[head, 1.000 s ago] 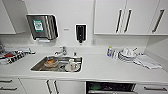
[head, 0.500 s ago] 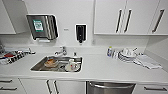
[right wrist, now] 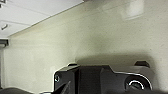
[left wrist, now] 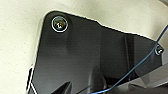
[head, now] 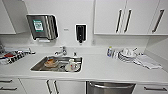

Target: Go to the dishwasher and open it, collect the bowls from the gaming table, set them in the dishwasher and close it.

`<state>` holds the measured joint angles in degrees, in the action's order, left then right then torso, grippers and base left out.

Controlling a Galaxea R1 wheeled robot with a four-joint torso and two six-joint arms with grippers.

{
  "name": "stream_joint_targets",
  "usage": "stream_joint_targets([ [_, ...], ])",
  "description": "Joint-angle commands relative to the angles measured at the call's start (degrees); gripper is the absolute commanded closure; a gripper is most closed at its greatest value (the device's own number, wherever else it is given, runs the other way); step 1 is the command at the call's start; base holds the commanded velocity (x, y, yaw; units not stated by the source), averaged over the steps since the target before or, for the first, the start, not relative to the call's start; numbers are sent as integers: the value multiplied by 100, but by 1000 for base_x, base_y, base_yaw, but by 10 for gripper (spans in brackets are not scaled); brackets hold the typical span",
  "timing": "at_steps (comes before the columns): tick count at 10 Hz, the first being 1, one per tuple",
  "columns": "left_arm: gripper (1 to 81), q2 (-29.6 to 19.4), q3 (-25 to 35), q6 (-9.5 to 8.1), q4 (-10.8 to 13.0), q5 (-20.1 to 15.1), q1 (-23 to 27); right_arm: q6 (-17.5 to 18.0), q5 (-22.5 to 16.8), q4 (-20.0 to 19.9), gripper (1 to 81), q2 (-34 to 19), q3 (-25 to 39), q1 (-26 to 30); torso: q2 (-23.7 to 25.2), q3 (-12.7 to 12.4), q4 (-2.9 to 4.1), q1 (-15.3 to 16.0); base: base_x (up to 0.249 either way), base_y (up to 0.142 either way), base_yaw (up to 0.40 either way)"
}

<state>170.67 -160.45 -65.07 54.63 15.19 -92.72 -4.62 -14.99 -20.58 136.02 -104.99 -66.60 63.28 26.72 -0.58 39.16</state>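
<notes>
Facing dishwasher (head: 110,88) front, bar handle horizontal, under counter (head: 105,68), right of sink (head: 37,66)

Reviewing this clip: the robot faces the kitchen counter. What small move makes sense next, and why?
Probably bring an arm toward the bar handle of the dishwasher. Its stainless front sits at the bottom edge of the head view, right of the sink, and looks shut. I cannot tell from the wrist views how near either arm is, so a slight tilt down first may help.
</notes>
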Motion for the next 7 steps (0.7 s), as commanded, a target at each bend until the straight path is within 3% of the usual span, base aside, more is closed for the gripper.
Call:
stream_joint_targets([
  [1, 10, -164, -83, 126, 39, -183, 285, -751, 207, 282, 10, 112, -258, -155, 0, 0, 0, 0, 0, 0, 0],
  [2, 10, -217, -75, 404, 39, -113, 285, -899, 870, 291, 10, 104, -241, -446, 0, 0, 0, 0, 0, 0, 0],
  [3, 10, -217, -74, 784, 39, -104, 285, -1040, 1278, 308, 10, 138, -258, -717, 0, 0, 0, 0, 0, 0, 0],
  [4, 10, -217, -74, 978, 39, -104, 285, -1076, 1455, 405, 10, 199, -302, -929, 0, 0, 0, 0, 0, 0, 0],
  [5, 10, -217, -57, 1146, 31, -95, 311, -1076, 1473, 511, 10, 305, -390, -1158, 0, 0, 0, 0, 0, 0, 0],
  [7, 10, -199, -57, 1172, 13, -95, 364, -1085, 1482, 546, 10, 543, -566, -1484, 0, 0, 0, 0, 0, 0, 0],
])
